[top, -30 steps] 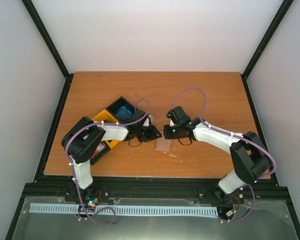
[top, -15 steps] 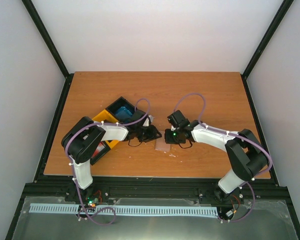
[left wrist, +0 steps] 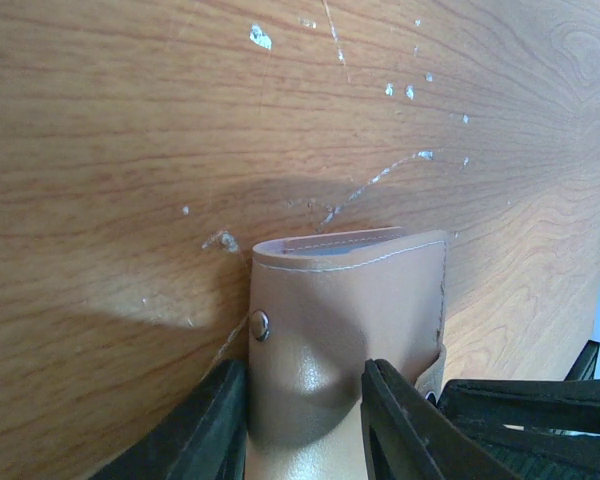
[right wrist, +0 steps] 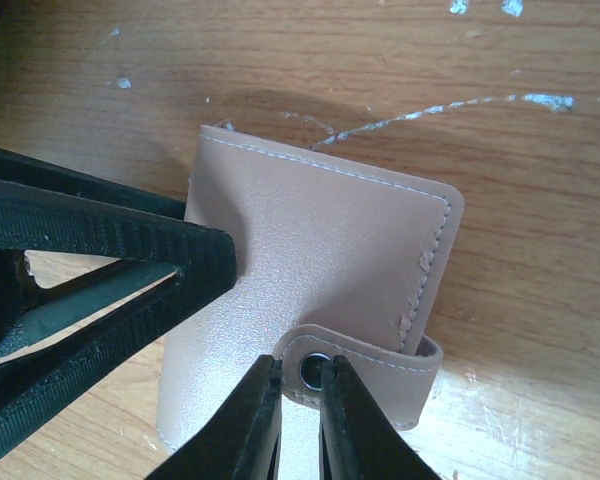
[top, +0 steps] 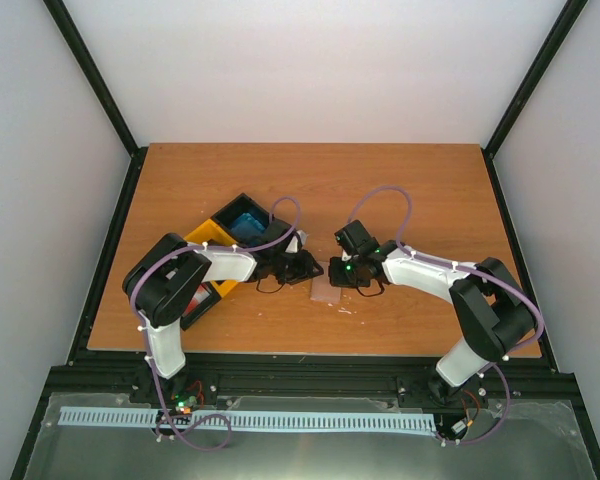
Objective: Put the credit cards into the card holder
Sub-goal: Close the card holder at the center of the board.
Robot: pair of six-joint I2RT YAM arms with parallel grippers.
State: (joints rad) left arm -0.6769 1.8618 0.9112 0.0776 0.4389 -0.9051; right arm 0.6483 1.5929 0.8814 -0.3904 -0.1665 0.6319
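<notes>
The tan-pink card holder (top: 325, 290) lies folded on the table between both arms. In the left wrist view my left gripper (left wrist: 302, 372) is shut on the card holder (left wrist: 350, 300), its cover bulging between the fingers. My right gripper (right wrist: 301, 366) is pinched narrow on the snap strap (right wrist: 380, 372) wrapping the card holder (right wrist: 320, 250). The left gripper's finger (right wrist: 100, 250) shows at that view's left. A light blue credit card (top: 246, 222) lies in the far black bin. A bit of red (top: 206, 292) shows in the near bin under the left arm.
The black-yellow-black bin tray (top: 212, 238) stands at an angle left of the card holder, partly under the left arm. White scuffs mark the wood around the holder. The table's front edge (top: 310, 350) runs just below.
The right arm has shifted slightly down and toward the card holder, its fingers settling on the strap. The left arm and the holder have stayed put.
</notes>
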